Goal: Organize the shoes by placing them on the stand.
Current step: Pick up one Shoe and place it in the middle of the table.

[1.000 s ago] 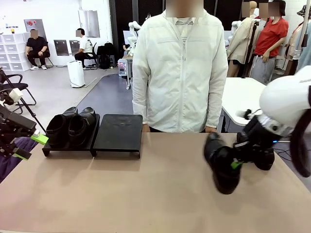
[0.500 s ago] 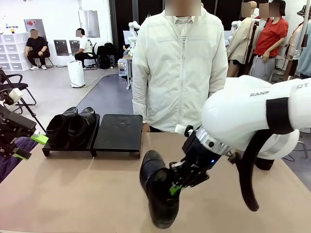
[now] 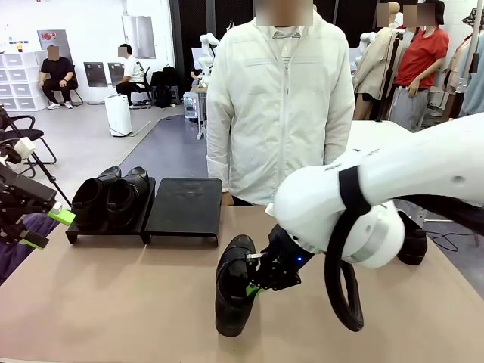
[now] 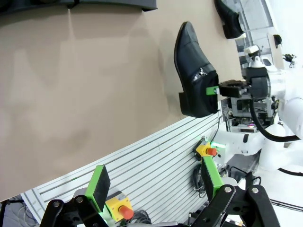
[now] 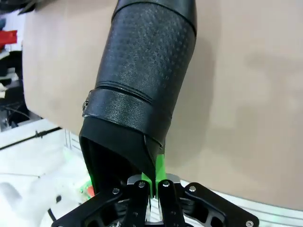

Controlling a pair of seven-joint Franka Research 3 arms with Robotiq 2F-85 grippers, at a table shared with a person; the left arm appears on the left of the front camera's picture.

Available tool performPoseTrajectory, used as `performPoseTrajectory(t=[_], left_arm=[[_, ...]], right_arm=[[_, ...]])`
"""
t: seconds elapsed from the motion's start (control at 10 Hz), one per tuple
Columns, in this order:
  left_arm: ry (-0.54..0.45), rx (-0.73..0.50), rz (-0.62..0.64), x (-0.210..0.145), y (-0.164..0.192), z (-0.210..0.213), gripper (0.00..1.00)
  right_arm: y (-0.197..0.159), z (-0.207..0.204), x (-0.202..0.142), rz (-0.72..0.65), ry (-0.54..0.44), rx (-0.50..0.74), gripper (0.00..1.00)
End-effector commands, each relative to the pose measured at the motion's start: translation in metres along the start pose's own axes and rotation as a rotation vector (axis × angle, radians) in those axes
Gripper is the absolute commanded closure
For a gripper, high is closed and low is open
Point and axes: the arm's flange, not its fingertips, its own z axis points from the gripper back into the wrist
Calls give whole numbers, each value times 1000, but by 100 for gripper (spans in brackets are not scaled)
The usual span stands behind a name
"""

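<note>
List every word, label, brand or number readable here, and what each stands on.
No text can be read.
The grey poster on the far wall has a red mark, but its print is too small and blurred.
The nearest shoe and the stand bear no visible lettering.

Stand [image 3: 184,198] at far left of table [image 3: 113,295], pair of shoes [image 3: 110,198] side by side on its left panel; third shoe [image 3: 233,283] over mid-table, nearer the front edge, pinched in right gripper [image 3: 253,286]; fourth shoe [image 3: 414,242] far right behind that arm; person [image 3: 280,106] beyond the far edge.
</note>
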Motion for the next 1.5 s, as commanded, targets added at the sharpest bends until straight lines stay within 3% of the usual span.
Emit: performPoseTrajectory(t=[0.0, 0.3, 0.4, 0.5, 0.6, 0.8, 1.0, 1.2, 1.4], left_arm=[[8, 1, 1, -1, 0, 3, 0], [8, 1, 1, -1, 0, 3, 0], [8, 1, 1, -1, 0, 3, 0], [8, 1, 1, -1, 0, 3, 0], [8, 1, 1, -1, 0, 3, 0], [8, 1, 1, -1, 0, 3, 0], [8, 1, 1, -1, 0, 3, 0], [8, 1, 1, -1, 0, 3, 0], [8, 1, 1, -1, 0, 3, 0]], right_arm=[[11, -14, 17, -45, 4, -2, 100], [5, -28, 22, -24, 42, -36, 100], [3, -29, 22, -2, 55, -40, 90], [1, -28, 22, 7, 59, -27, 30], [1, -24, 21, 18, 58, -7, 0], [-1, -1, 18, 39, 46, 43, 0], [-20, 66, 11, 51, 39, 136, 0], [-73, 147, 1, 58, -83, 170, 0], [-149, 229, -11, 45, -155, 244, 0]])
